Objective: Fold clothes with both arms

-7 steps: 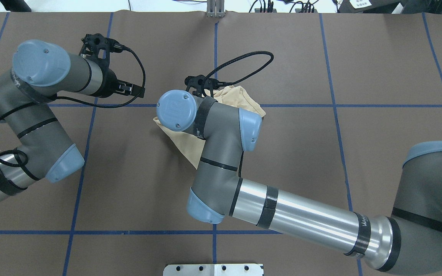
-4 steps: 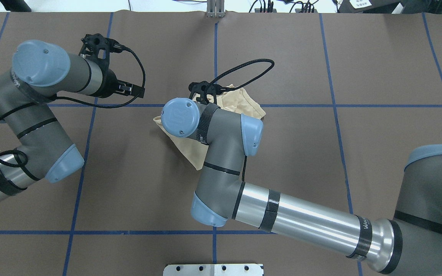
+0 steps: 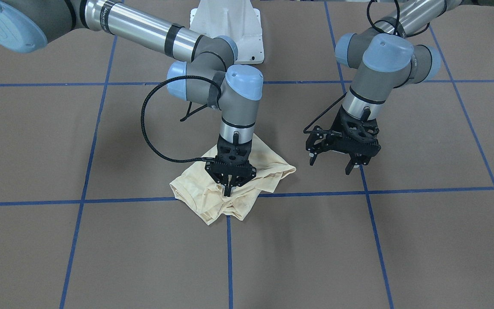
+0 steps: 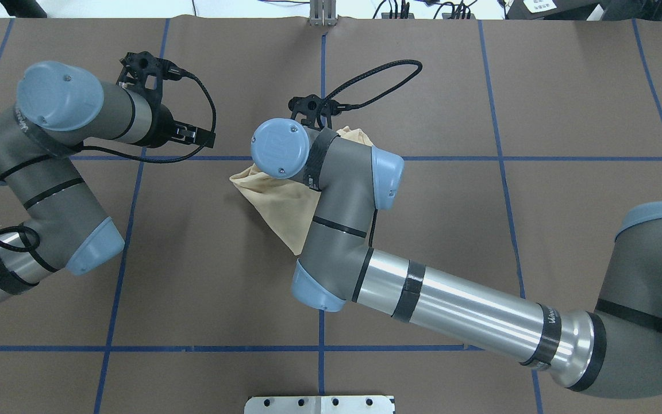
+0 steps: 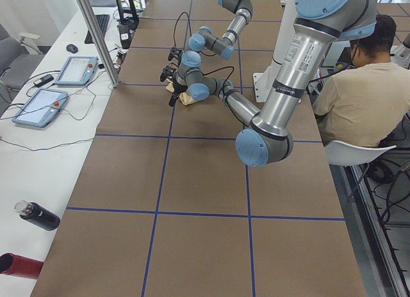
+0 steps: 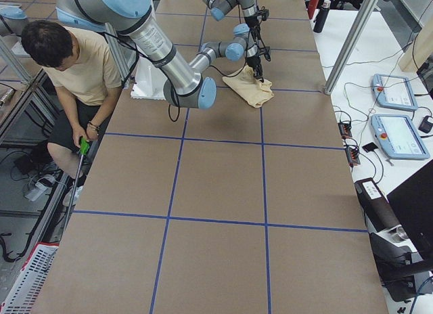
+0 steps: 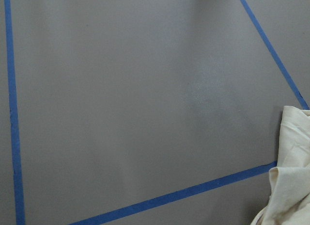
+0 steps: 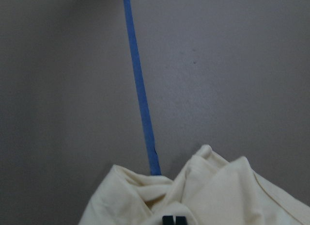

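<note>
On brown paper (image 3: 101,257), crumpled cream T-shirt (image 3: 195,198), right end effector (image 3: 228,191) closing just above it, left end effector (image 3: 329,167) spread.

Little here can be read. A blue cap (image 4: 278,148) on the right arm (image 4: 457,305) bears a raised mark that looks like "UR". A black band (image 4: 549,334) farther up that arm carries white lettering, too small to make out. A wrist band (image 4: 25,118) on the left arm (image 4: 61,190) has similar lettering. White labels (image 4: 539,4) beyond the table's (image 4: 584,103) far edge are printed but unreadable.
</note>
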`<state>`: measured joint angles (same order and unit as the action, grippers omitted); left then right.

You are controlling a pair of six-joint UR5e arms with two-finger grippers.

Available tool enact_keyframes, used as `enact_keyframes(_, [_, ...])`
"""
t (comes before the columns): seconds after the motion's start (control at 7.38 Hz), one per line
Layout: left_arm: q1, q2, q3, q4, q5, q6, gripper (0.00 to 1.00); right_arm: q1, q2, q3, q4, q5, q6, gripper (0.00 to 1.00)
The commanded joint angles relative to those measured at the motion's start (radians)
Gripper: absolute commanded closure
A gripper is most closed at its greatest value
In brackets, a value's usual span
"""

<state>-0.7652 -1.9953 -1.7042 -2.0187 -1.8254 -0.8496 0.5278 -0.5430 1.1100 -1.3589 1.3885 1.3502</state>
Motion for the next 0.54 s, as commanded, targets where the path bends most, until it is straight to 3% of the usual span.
enact_keyframes(0.0, [0.0, 0.035, -0.037, 0.0, 0.0, 0.0, 0.0, 0.075, 0.075, -0.068, 0.122, -0.049, 0.027, 1.0])
enact_keyframes(0.14, [0.001, 0.041, -0.049, 0.0, 0.0, -0.025, 0.0, 0.102, 0.098, -0.062, 0.123, -0.045, 0.065, 1.0])
enact_keyframes(0.27, [0.001, 0.042, -0.052, 0.0, -0.002, -0.031, 0.0, 0.119, 0.094, -0.033, 0.078, 0.007, 0.066, 0.83])
enact_keyframes(0.41, [0.001, 0.044, -0.054, 0.0, -0.002, -0.031, 0.0, 0.124, 0.083, 0.011, -0.018, 0.065, 0.057, 0.17])
